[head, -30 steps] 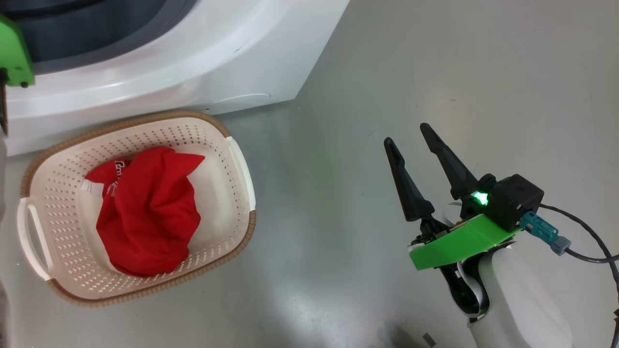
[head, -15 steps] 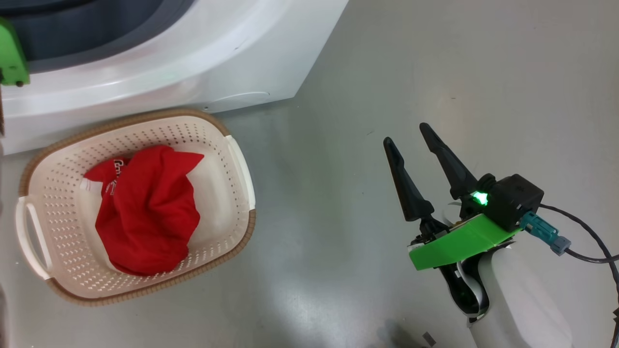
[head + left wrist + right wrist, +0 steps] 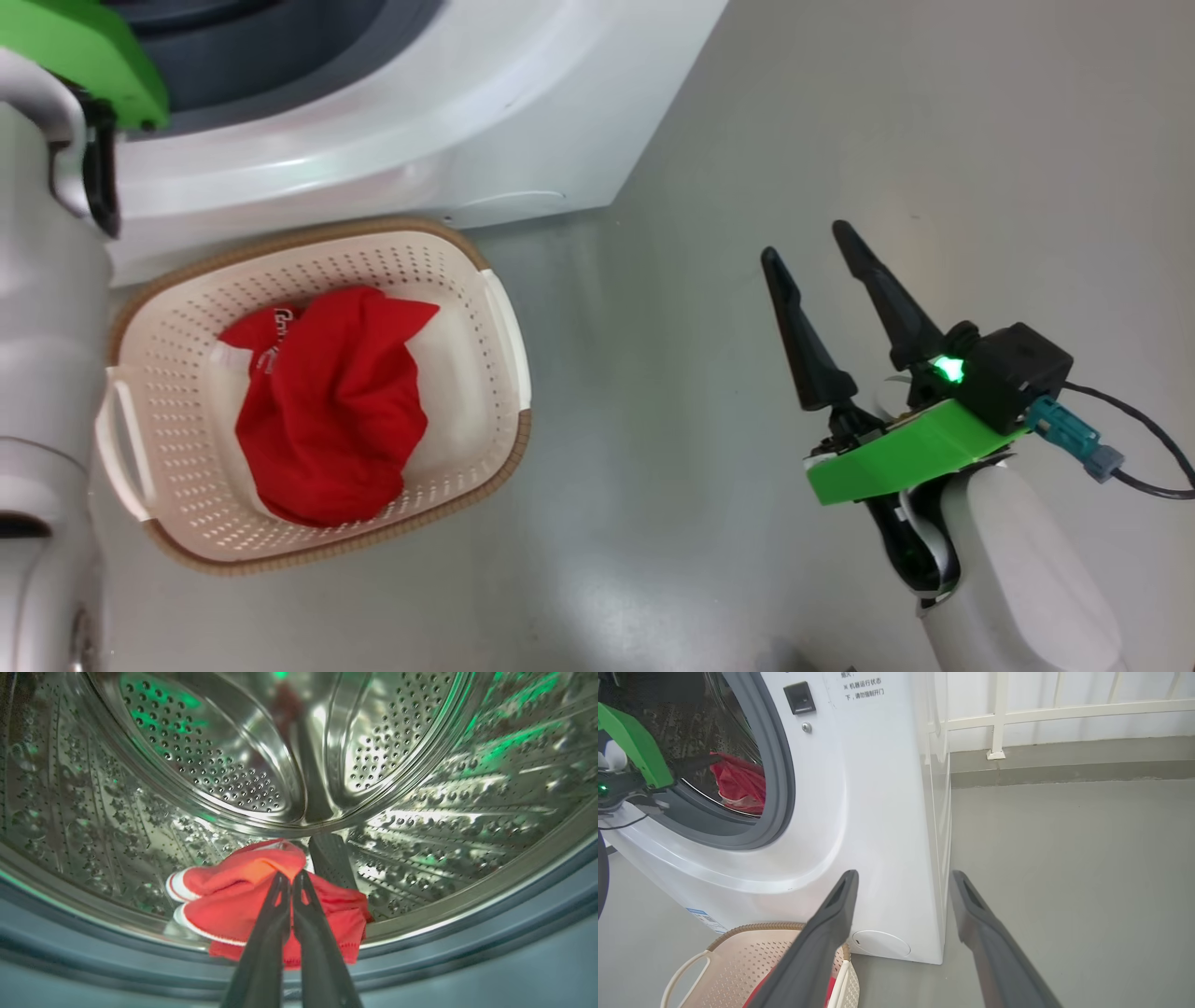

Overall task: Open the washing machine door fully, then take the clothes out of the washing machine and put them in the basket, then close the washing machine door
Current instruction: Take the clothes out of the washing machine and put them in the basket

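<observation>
Left gripper (image 3: 290, 877): fingers together, pinching clothes (image 3: 224, 905) in drum (image 3: 210, 765).
Right gripper (image 3: 805, 240): fingers apart, empty, above floor (image 3: 700, 513).
Basket (image 3: 327, 229): left of right gripper, red garment (image 3: 327, 401) inside.

Grey, faintly glossy floor (image 3: 709, 523), with pale glare patches. Carries the washer (image 3: 420, 121) at the upper left of the head view and the basket (image 3: 177, 420) just before its base, near its right front corner. From the right wrist: ends beyond the washer at a low kerb (image 3: 1064, 767), with a white railing foot (image 3: 996, 755) on it.
</observation>
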`<state>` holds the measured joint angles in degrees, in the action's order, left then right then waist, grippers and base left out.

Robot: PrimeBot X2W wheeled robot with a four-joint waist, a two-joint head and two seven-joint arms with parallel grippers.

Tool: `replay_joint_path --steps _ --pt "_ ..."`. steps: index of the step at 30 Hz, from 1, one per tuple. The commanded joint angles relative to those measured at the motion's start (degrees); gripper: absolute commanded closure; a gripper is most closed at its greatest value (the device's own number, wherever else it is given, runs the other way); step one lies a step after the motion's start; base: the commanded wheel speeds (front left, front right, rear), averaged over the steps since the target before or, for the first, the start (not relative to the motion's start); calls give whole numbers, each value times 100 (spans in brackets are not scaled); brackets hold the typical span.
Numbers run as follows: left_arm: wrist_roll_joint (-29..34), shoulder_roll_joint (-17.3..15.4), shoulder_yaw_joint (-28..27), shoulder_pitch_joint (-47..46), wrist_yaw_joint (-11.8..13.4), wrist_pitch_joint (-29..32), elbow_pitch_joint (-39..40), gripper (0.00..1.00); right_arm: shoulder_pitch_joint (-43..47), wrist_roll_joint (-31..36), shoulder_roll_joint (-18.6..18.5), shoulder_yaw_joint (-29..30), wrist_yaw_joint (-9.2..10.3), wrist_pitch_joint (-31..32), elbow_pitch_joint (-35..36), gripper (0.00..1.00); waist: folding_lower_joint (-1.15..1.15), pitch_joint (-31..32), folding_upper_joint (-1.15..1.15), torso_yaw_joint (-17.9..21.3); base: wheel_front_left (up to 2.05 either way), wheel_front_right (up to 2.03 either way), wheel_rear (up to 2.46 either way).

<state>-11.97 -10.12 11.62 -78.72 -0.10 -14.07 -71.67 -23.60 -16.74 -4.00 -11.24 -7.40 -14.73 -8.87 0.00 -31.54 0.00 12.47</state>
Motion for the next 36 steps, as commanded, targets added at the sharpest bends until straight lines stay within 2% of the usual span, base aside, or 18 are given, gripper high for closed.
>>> replay_joint_path --steps 1,6,22,36 --pt "-99 -163 -100 87 -94 -79 236 100 121 30 -25 -65 -9 -27 134 0 0 113 0 -110 0 0 0" --pt "-303 -79 -358 631 -258 -90 1206 100 209 31 -110 11 -9 -27 135 0 0 323 0 -256 0 0 0" --pt "-261 218 -969 2690 -446 -92 3848 100 635 -27 -330 193 -9 -27 135 0 0 978 0 -516 0 0 0" --pt "-267 591 -1253 4699 -538 -93 6401 100 966 -49 -533 374 -9 -27 203 0 0 1311 0 -757 0 0 0"
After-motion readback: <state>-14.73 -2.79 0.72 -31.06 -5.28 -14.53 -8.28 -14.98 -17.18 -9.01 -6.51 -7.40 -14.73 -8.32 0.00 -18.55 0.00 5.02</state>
